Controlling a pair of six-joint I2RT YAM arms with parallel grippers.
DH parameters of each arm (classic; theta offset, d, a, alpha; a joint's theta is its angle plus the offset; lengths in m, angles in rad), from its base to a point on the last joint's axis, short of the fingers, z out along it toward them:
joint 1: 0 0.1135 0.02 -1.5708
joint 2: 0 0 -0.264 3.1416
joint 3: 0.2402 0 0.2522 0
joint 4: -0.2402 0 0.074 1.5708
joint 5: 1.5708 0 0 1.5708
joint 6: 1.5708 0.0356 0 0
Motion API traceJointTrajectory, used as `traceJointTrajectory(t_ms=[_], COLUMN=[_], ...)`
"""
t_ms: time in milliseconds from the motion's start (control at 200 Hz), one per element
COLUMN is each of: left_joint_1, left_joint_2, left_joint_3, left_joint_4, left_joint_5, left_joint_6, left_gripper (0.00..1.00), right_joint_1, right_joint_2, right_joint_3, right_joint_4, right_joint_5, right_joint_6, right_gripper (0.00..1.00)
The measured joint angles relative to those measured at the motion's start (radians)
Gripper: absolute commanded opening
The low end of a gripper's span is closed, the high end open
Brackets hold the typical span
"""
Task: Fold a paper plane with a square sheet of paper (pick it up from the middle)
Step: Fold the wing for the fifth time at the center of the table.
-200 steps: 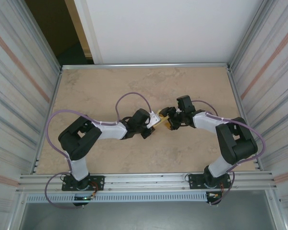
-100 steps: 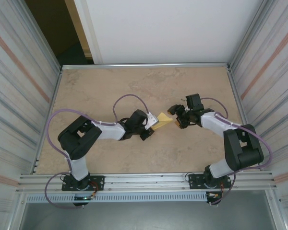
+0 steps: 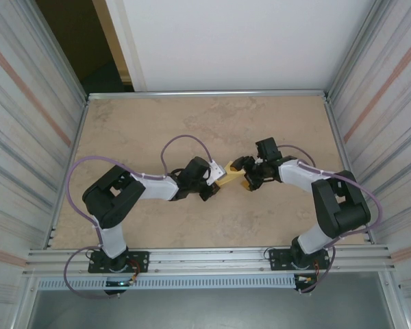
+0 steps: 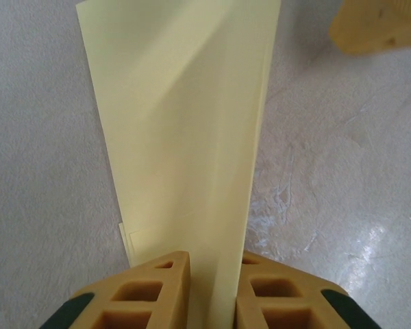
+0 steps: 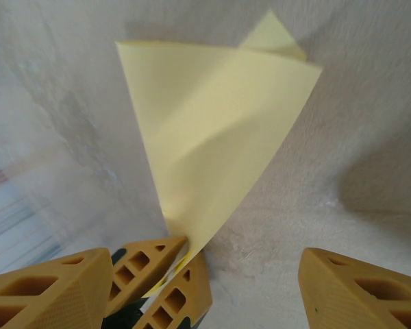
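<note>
we see the pale marbled table (image 3: pixel 157 123) spreading well beyond the fingers on every side. over it two black-and-white arms reach in toward each other, the left arm (image 3: pixel 144 186) and the right arm (image 3: pixel 332 199), with their fingertips close together above the middle. a purple cable (image 3: pixel 181 139) loops up behind the wrist of the left arm. the left gripper (image 3: pixel 219 175) is clamped on the yellow paper (image 3: pixel 231 176). from its own wrist camera the two tan left fingers (image 4: pixel 147 291) press in from either side on the near end of the paper. the paper runs straight out ahead of their tips as a long folded strip, with a soft crease slanting up its face. a small corner of another layer peeks out just beside the left-hand finger. the right gripper (image 3: pixel 244 173) faces the left one with its fingers spread wide. from its wrist camera the right fingers (image 5: pixel 359 291) sit far out to either side. the folded paper rises in the gap between them, nearer the left-hand finger, and as far as we can tell it touches neither. low in that same gap we see the tips of the left fingers pinching the bottom corner of the paper. from the left wrist, one tan tip of the right fingers shows beyond the far end of the strip, off to its right and apart from it. we cannot tell whether the paper's lower edge meets the table.
</note>
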Motion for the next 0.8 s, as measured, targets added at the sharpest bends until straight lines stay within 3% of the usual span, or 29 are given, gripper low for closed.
traceJointTrajectory(t_ms=[276,797], left_joint_1=[-0.047,-0.068], left_joint_2=[0.000,0.000], left_joint_3=[0.000,-0.023], left_joint_4=[0.001,0.055], left_joint_5=[-0.108,-0.232], left_joint_6=[0.071,0.151], left_gripper=[0.22,0.26], right_joint_1=[0.050,0.049], right_joint_2=[0.099,0.100], right_joint_3=[0.074,0.076], right_joint_4=[-0.010,-0.023], right_joint_5=[-0.013,-0.021], right_joint_6=[0.063,0.116], right_gripper=[0.68,0.32])
